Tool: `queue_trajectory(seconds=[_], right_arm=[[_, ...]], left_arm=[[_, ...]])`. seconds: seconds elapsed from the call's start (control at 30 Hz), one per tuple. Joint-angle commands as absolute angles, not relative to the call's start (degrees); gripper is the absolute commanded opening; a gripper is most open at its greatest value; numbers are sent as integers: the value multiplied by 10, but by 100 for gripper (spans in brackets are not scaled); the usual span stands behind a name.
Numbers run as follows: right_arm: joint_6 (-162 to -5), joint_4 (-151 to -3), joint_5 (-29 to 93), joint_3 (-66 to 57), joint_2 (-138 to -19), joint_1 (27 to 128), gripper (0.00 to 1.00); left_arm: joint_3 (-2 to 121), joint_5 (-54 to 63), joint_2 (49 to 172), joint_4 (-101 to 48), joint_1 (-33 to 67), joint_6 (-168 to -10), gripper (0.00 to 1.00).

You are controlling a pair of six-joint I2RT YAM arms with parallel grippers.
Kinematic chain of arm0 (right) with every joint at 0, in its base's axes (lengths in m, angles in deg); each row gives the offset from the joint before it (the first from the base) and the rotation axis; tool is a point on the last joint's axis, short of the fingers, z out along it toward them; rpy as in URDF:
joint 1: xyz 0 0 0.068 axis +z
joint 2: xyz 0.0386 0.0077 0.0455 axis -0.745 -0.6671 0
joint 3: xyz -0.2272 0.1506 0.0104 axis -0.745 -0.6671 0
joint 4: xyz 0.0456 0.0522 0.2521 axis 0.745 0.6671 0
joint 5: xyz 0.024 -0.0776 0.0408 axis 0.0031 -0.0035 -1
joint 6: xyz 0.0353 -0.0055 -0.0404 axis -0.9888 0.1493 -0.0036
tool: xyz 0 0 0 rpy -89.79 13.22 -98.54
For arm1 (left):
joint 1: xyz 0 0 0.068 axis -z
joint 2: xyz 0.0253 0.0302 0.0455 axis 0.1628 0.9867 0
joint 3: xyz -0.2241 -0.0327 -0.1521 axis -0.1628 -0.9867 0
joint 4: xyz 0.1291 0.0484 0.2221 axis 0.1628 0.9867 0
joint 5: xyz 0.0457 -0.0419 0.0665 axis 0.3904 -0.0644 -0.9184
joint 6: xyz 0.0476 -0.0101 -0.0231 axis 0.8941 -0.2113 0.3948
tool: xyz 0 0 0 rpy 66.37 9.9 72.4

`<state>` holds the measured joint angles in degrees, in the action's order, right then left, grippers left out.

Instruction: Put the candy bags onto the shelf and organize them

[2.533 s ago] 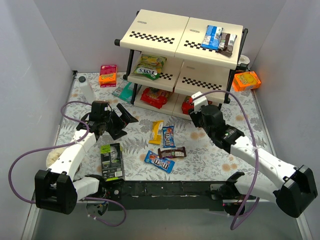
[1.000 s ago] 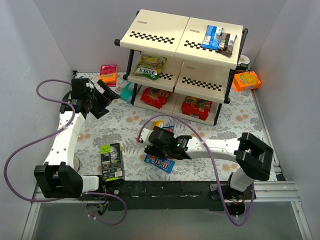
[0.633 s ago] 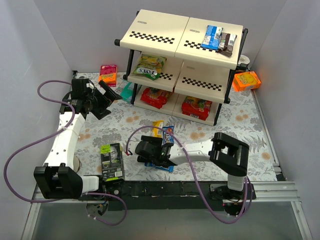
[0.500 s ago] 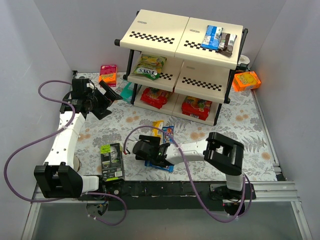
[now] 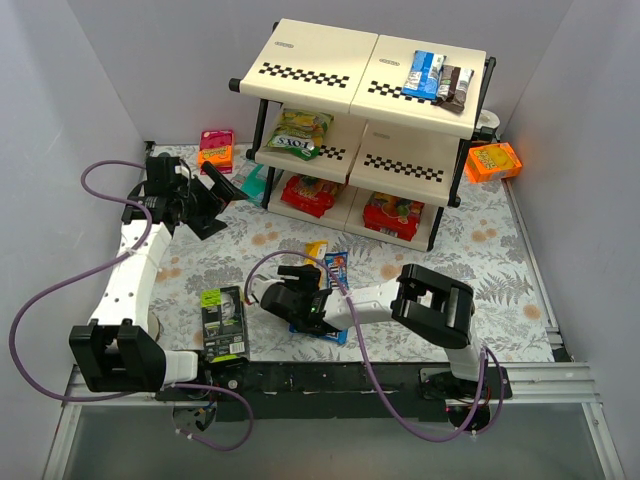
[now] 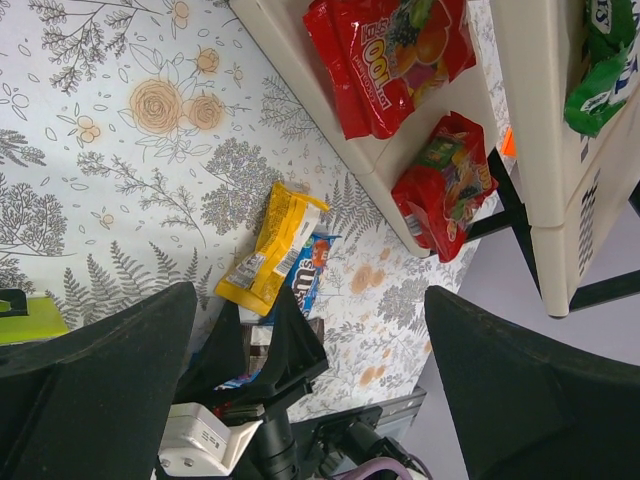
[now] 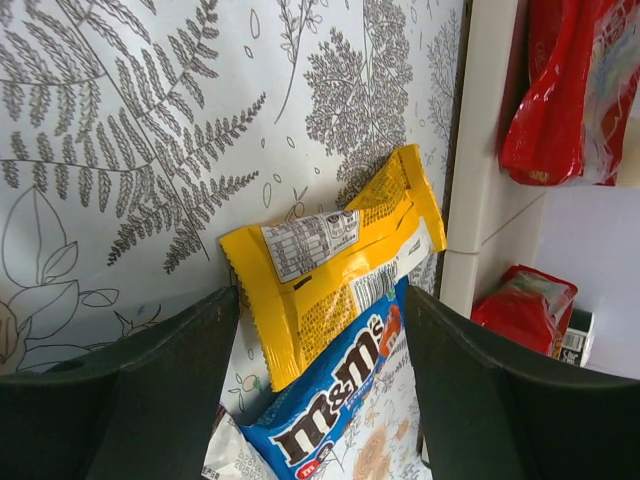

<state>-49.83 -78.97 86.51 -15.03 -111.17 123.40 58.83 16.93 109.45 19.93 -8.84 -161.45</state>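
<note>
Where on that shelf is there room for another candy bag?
Top tier: the left panel is bare, beside the candy bars on the right. Middle tier: the right half, next to the green Fox's bag, looks free. Bottom tier is crowded with red bags.

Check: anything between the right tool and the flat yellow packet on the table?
Nothing visible does. The right tool is open, aimed at the flat yellow candy packet; a glossy blue M&M's bag lies alongside, touching its edge.
</note>
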Motion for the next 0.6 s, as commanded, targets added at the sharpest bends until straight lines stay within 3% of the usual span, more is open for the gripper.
queue_trajectory(seconds=[0.0,0.57], right_arm=[[-552,-661,830,-171,-1150,1230,77],[-610,-608,839,-91,-1262,1215,75]], left_arm=[[586,189,1097,195,-90,-1616,98],[590,216,1130,193,-90,-1627,98]])
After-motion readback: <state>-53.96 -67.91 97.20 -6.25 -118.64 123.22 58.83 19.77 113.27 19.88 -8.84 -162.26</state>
